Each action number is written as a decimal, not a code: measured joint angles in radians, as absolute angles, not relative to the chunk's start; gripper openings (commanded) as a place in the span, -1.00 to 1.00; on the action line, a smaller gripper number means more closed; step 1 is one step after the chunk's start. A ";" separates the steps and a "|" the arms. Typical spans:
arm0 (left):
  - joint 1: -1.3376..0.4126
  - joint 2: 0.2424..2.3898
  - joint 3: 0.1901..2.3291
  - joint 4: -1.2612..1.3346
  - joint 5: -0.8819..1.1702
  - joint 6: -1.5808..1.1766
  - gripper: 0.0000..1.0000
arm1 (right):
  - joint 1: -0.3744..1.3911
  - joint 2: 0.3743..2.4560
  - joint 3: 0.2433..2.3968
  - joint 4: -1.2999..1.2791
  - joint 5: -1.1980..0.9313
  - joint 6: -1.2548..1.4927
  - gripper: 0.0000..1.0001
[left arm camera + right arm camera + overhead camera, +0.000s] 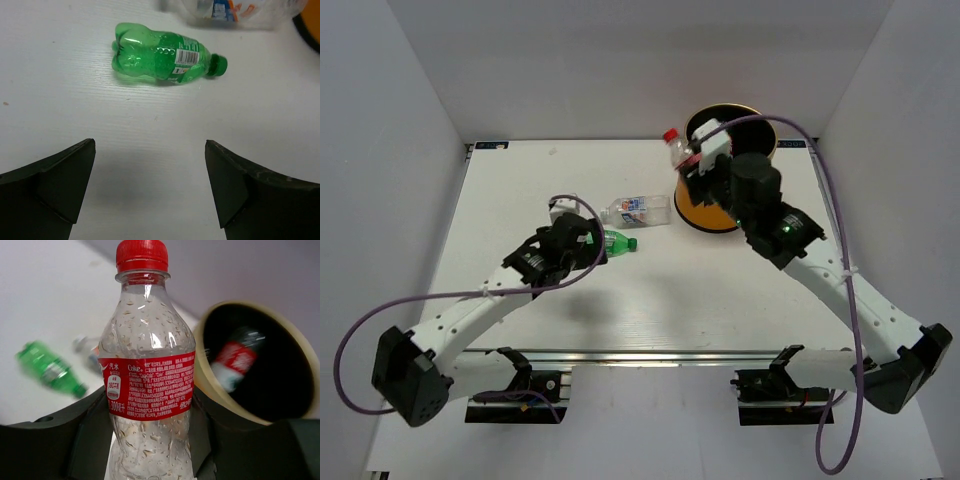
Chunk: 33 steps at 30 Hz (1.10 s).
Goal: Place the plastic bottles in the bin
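White tabletop, matte, lightly scuffed. 3 white walls enclose it. Aluminium rail along near edge.

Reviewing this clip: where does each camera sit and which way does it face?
Top external: above, behind the bases, looking down on table; left arm, right arm show.
Left wrist: looks down at lying green bottle; open fingers show.
Right wrist: faces gripped red-capped bottle, bin beyond; fingers show.
All share the green bottle.

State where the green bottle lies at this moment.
In the top view the green bottle lies on its side left of centre, just ahead of the open left gripper, near a clear bottle.
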<state>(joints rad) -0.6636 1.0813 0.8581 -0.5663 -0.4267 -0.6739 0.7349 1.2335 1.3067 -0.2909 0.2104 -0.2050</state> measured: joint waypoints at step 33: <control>-0.663 1.597 1.091 -0.395 -0.270 0.461 1.00 | 0.232 1.629 1.640 -0.317 -0.147 -0.261 0.79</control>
<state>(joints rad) -0.6632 1.5970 1.0912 -0.3954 -0.2699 0.4610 0.2317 1.6291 1.6402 -0.3172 -0.1471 -0.2607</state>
